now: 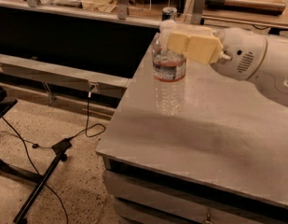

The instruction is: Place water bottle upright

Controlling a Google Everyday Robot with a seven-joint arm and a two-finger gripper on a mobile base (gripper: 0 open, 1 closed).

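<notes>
While the hand [175,42] clamps its neck, water bottle [169,88] upright, near grey table [218,139] edge

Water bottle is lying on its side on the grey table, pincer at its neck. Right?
No. The water bottle is upright, not on its side. The rest holds: it is on the grey table, with the pincer at its neck. The camera view shows this.

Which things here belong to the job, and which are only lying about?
Job: water bottle, upright; gripper at its neck; grey table below it.
Lying about: metal can behind the bottle; cable and black stand on the floor.
</notes>
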